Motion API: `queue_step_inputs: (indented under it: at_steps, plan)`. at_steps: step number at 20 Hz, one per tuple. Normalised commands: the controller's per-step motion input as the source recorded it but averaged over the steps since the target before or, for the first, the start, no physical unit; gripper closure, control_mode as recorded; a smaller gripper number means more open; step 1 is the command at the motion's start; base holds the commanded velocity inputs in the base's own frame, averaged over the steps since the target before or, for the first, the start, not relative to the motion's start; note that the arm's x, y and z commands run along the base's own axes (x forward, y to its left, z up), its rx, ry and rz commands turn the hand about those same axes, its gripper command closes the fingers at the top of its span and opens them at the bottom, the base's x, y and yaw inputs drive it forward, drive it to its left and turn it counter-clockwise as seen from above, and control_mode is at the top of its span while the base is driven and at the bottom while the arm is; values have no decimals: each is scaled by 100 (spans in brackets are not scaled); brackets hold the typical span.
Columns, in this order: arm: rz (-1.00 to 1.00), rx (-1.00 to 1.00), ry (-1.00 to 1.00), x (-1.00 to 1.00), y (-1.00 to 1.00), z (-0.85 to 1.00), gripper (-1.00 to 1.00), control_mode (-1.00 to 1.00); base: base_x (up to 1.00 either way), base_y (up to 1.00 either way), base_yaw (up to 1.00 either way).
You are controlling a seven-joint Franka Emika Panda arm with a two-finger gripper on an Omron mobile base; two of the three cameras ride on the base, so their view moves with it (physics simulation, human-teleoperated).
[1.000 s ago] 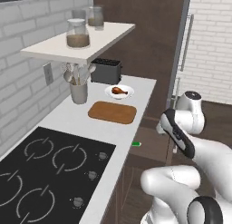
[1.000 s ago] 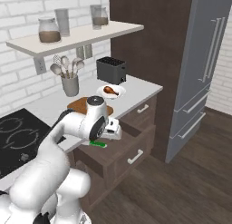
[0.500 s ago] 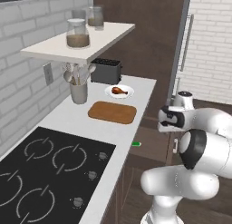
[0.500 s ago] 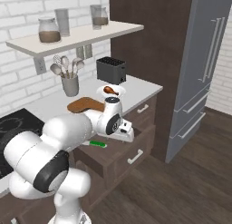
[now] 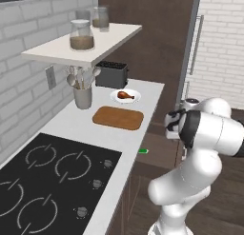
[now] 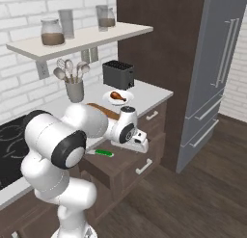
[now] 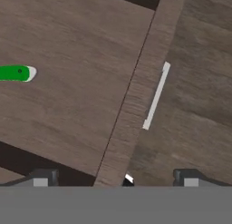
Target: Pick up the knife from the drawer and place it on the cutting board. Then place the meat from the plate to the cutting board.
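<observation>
1 green-handled knife point(image 6: 103, 153), 1 white round plate point(image 5: 134, 98), 1 brown drumstick point(image 5: 124, 94), 1 light wooden cutting board point(image 5: 118, 118), 1 black toaster point(image 6: 118, 74).

Kitchen, stovetop point(image 5: 52, 174), toaster point(image 6: 118, 74), probably a fridge point(image 6: 219, 73)

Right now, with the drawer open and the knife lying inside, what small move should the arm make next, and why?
Probably shift the open pincer sideways over the knife and line up with its green handle. In the hand view it hangs above the drawer front, the knife lies off to one side, and in the base views the cutting board is bare.
</observation>
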Motion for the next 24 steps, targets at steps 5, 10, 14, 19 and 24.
queue_step_inputs:
  at_steps: [5, 10, 14, 19, 24]
  plan:
    - [-1, 0, 0, 19, -8, -36, -100, -100, 0, 0, 0]
    - [0, 0, 0, 0, -14, -9, -100, -100, 0, 0, 0]
    - [-1, 0, 2, 17, -6, -28, -100, -100, 0, 0, 0]
    - [0, 0, 0, 16, -6, -33, -100, -100, 0, 0, 0]
    - [0, 0, 1, 14, -10, -44, -100, -100, 0, 0, 0]
